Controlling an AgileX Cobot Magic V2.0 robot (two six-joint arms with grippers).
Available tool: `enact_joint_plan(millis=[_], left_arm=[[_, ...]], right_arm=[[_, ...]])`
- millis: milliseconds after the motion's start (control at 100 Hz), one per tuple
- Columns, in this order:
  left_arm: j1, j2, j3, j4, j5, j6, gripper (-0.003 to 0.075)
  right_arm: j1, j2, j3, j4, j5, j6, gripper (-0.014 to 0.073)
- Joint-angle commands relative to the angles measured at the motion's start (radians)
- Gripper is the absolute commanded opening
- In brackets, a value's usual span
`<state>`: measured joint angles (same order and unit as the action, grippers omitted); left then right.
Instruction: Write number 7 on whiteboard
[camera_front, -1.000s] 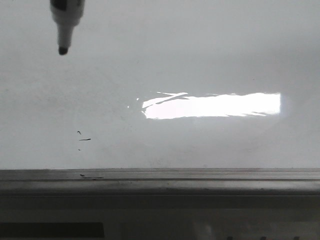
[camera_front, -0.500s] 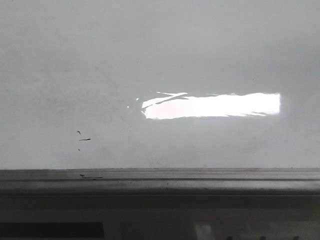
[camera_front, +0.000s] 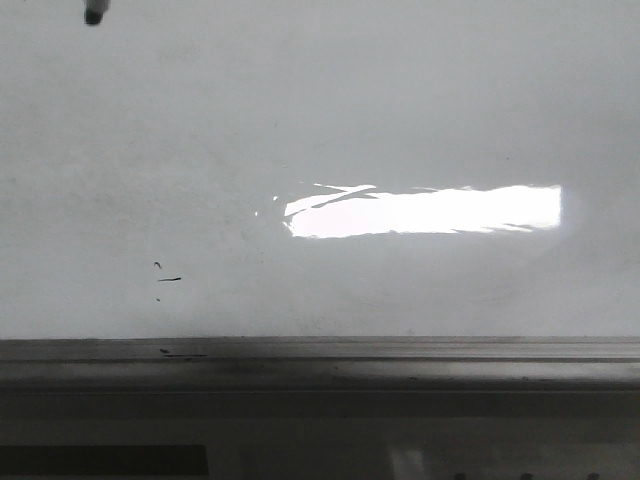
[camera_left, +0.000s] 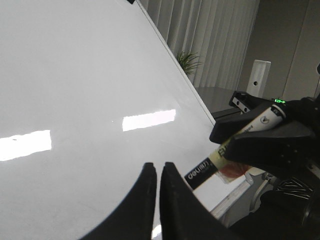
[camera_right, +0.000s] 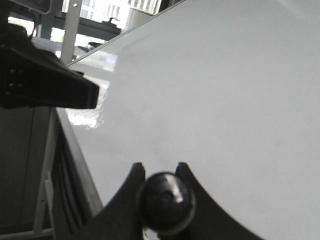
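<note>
Front view: the whiteboard (camera_front: 320, 120) fills the frame, glossy, with a bright light strip (camera_front: 425, 210) reflected right of centre and a grey ledge (camera_front: 320, 362) along its bottom edge. Only the dark tip of a marker (camera_front: 94, 14) shows, at the top left corner, pointing down at the board. No 7 stroke is visible; just a few small black specks and a short dash (camera_front: 168, 278) low on the left. Left wrist view: the left tool (camera_left: 160, 172) has its two fingers pressed together with nothing between them, hovering off the board surface. Across from it the right tool's dark body pinches the marker (camera_left: 235, 147); its long axis runs diagonally, tip end toward the board. The barrel carries a black band with white lettering. Right wrist view: the right tool (camera_right: 161, 172) pinches the round dark end of the marker between its fingers, the barrel aimed along the camera axis toward the board.
</note>
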<state>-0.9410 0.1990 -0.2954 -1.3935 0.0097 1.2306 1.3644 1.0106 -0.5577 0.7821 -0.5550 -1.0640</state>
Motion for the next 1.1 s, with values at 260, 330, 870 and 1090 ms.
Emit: enact_joint_plan(millis=[260,330,870,1090], left_arm=[[-0.003,0.008,-0.026,-0.009,-0.010,-0.010,-0.0020],[-0.003,0.008,-0.026,-0.009,-0.010,-0.010,-0.0020],[-0.003,0.008,-0.026,-0.009,-0.010,-0.010,-0.0020],[-0.003,0.008,-0.023,-0.009,-0.010,-0.010,-0.0020]], right_arm=[[-0.019,-0.044,-0.044,-0.389,0.166,0.391,-0.0050],[-0.051,-0.044,-0.051,-0.486,0.199,0.471,-0.0046],[-0.244,-0.081,-0.150,-0.951,0.417,0.795,-0.0043],[-0.365,-0.148,-0.150,-0.978,0.508,0.973,-0.0042]])
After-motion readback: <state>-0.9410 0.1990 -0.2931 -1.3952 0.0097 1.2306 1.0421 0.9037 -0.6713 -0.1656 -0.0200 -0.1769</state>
